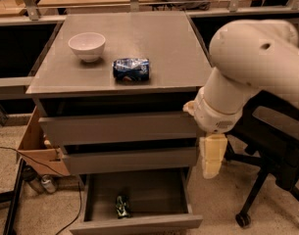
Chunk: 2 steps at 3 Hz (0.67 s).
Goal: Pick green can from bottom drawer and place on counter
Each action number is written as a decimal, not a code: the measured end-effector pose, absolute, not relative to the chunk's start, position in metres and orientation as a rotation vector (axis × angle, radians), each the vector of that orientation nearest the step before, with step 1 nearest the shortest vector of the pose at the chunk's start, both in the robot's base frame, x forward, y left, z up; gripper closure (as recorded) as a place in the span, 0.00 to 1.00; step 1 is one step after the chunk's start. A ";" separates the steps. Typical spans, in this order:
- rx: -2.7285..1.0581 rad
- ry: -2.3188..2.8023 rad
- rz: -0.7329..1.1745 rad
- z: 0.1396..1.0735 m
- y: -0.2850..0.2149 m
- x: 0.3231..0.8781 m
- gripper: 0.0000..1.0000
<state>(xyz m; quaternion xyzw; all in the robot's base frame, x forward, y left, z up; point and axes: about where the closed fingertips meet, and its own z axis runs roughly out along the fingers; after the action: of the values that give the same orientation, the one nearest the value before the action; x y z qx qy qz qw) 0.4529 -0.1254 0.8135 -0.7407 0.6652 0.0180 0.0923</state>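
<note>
Camera view, step: reaching is judged under way; the small dark green metal can (122,205) is seen lying in the open, deep grey bottom drawer (139,223), near its front edge, left of centre.
Gripper: the cream, blocky gripper (211,170) is hung off the cabinet's front right corner; spread or closed cannot be told.
Next move: a descent leftward into the tray is called for.
Materials: flat matte grey counter (154,48); glossy round white bowl (87,45) towards its left edge; shiny blue and silver can (132,69) by its front edge.

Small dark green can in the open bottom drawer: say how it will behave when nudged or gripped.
The small dark green can seems to lie on its side on the flat floor of the grey bottom drawer, so a nudge would probably roll it. Its shiny skin may be slippery. The cream gripper hangs right of the cabinet.
</note>
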 end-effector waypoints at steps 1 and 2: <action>-2.253 1.922 0.068 0.747 -0.110 0.451 0.00; -2.270 1.843 0.068 0.695 -0.098 0.446 0.00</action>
<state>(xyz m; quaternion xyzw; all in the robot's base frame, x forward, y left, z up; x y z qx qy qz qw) 0.4464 -0.0979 0.6948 -0.7716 0.6265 0.0229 0.1080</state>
